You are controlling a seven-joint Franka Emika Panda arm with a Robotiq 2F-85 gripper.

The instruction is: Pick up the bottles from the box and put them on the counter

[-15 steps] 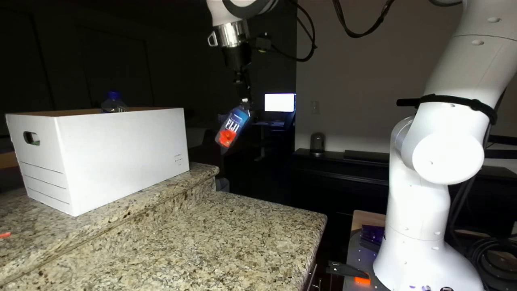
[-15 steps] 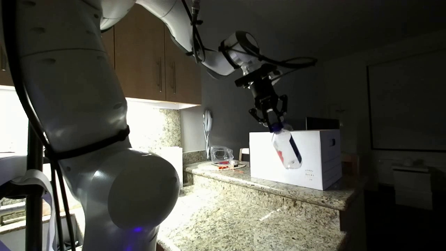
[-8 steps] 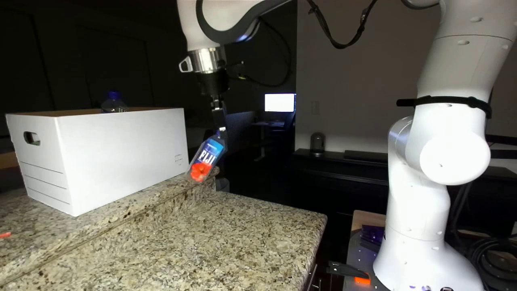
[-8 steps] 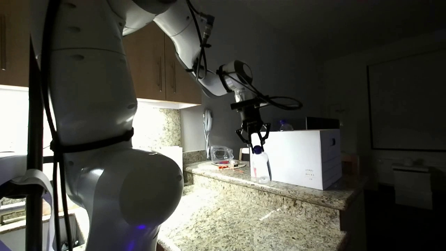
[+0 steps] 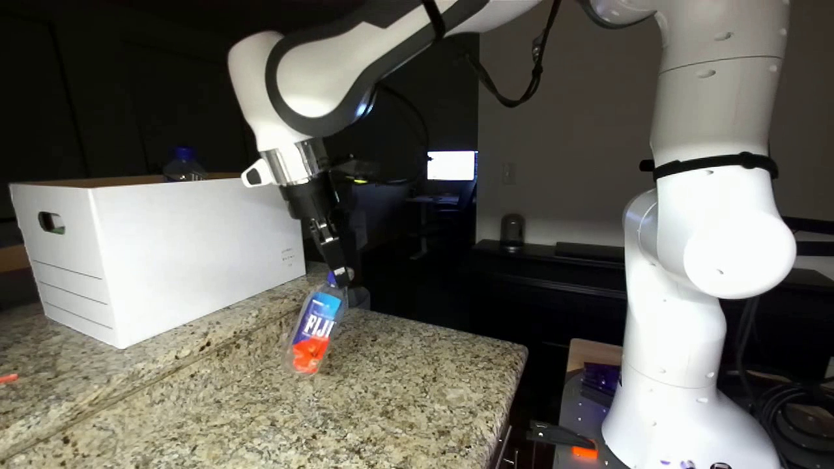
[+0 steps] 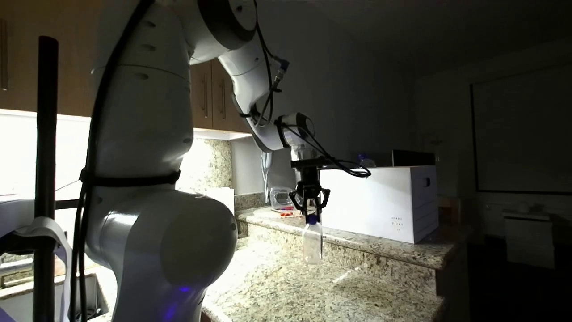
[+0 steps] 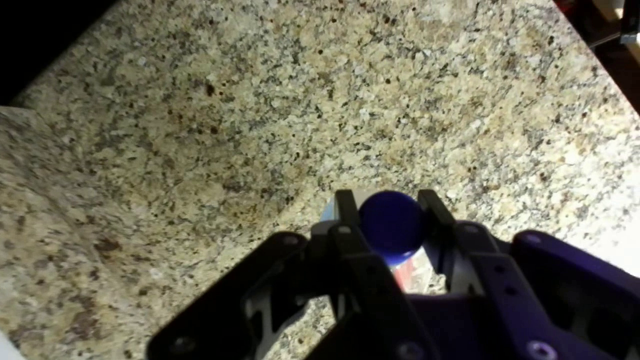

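Note:
My gripper (image 5: 341, 276) is shut on the blue cap of a clear bottle (image 5: 316, 326) with a blue label and red-orange bottom. From above, the wrist view has the dark cap (image 7: 392, 225) squeezed between both fingers. The bottle hangs below the jaws, slightly tilted, over the lower level of the granite counter (image 5: 404, 391). Whether its base touches the stone I cannot tell. The white box (image 5: 202, 254) stands on the raised ledge, beyond the gripper in an exterior view (image 6: 371, 203). Another blue-capped bottle (image 5: 184, 168) pokes above the box's rim; the inside of the box is hidden.
A step with a rounded edge (image 6: 397, 252) divides the raised ledge from the lower counter. On the ledge lie a clear plastic container (image 6: 282, 197) and small red items (image 6: 287, 214). The lower counter ends at a side edge (image 5: 518, 378) near the robot's base.
The gripper has come down from beside and above the box to low over the lower counter, carrying the bottle. The bottle hangs closer to upright. The box and the bottle in it have stayed put.

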